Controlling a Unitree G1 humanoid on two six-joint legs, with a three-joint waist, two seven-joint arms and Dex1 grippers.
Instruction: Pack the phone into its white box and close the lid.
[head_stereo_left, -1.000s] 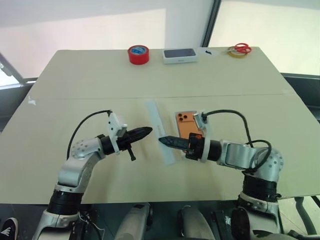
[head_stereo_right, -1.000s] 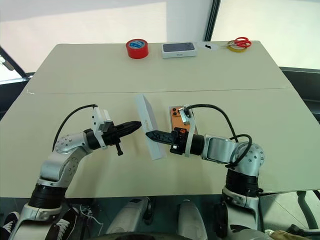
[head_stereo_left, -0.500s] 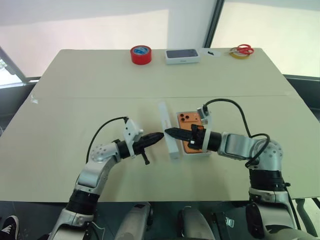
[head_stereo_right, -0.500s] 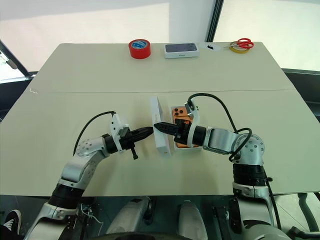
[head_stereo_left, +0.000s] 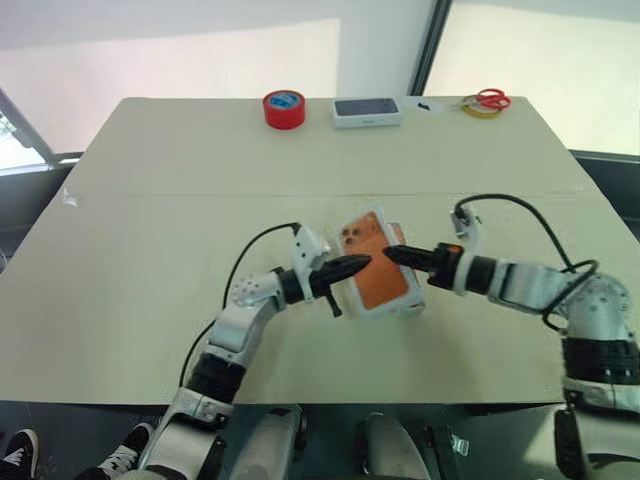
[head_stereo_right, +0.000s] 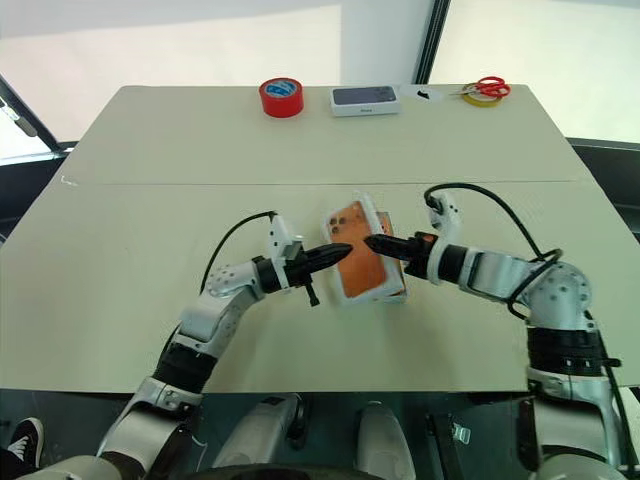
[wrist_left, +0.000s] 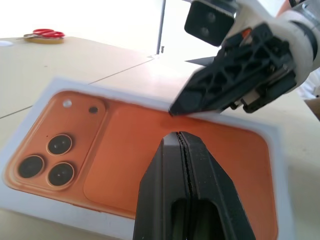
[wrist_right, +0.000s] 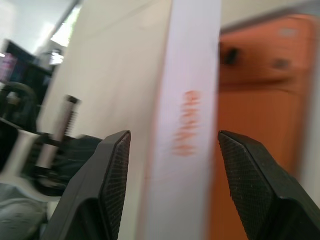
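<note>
a: jaws?
b: left gripper (head_stereo_left: 365, 262) pinched fully closed, no gap between the fingers. tip sits over the orange phone (wrist_left: 130, 135) face; contact not clear. right gripper (head_stereo_left: 392, 253) is spread, one finger on each side of a white side wall with orange lettering, not clamped on it.
a: arm poses?
b: left forearm reaches in from the robot's left, its gripper pointing across to the right, roughly level. right forearm comes in from the right, pointing back to the left and slightly down. the two tips are near each other over the same item, apart.
a: where's the item?
b: mid table (head_stereo_left: 150, 200), between the two grippers. box (wrist_left: 278, 170) lies skewed to the table edge and looks tilted, not flat.
a: how does it look?
b: orange rounded rectangle inside a white border, three lenses clustered in one corner, that corner towards the far side of the table. can't tell whether the white frame is base or lid, or whether the lid is seated.
a: anything else?
b: far edge: red tape (head_stereo_left: 282, 108), closed dark-topped box (head_stereo_left: 367, 111), red scissors (head_stereo_left: 487, 99). all well apart from the grippers.
</note>
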